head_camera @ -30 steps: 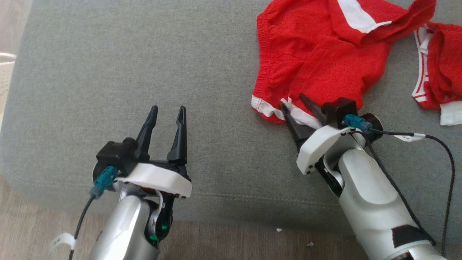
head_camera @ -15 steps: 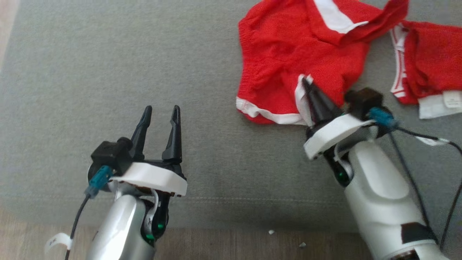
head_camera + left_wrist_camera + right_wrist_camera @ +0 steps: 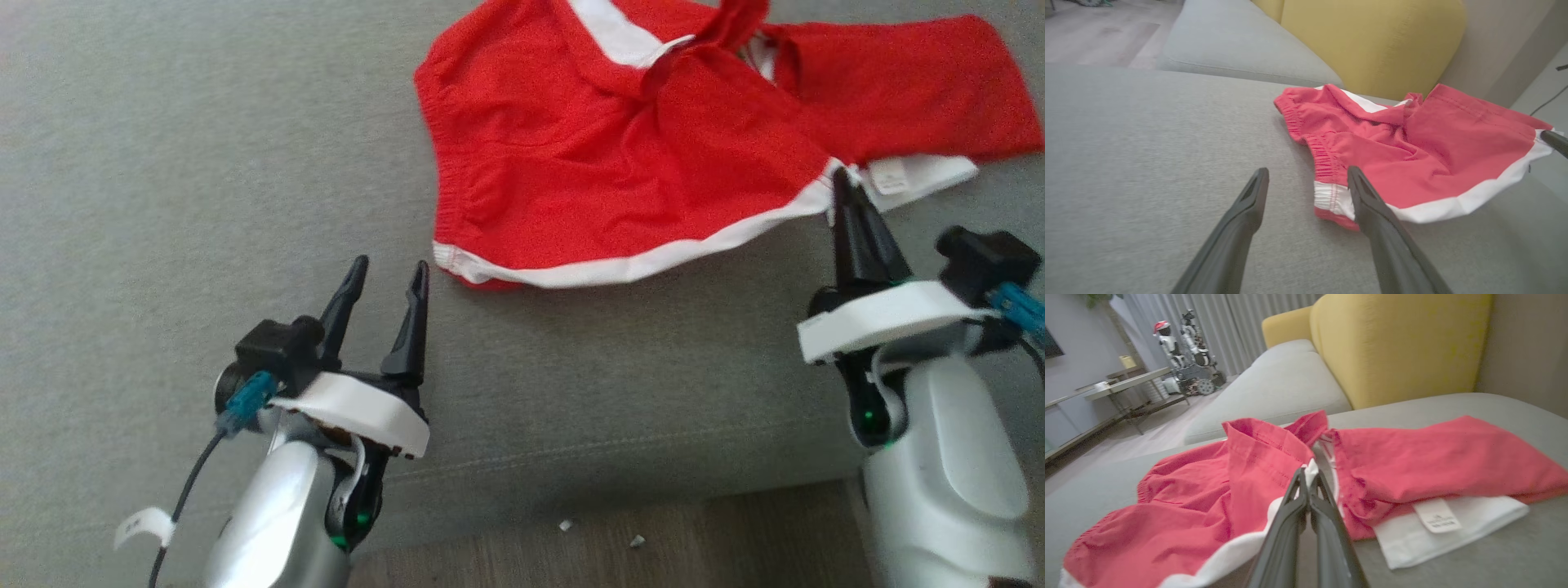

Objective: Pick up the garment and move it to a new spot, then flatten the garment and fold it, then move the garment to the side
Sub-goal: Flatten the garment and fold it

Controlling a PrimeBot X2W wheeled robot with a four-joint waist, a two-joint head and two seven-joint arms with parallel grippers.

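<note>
Left gripper: jaws wide, nothing in them, near the front of the grey sofa cushion.
Free hem corner: right there, just ahead and to the right of my left fingertips. My left arm is the nearer one, and that's the reach I'd judge comes next.
Red shorts: rumpled on the cushion. The white hem band runs long from that corner, rightward and away.
Right gripper: pinched tight on the hem's other end.
Care label: on a white flap just beyond my right fingertips.
In the way: only bare cushion between my left fingers and the corner. The yellow backrest is well behind.
</note>
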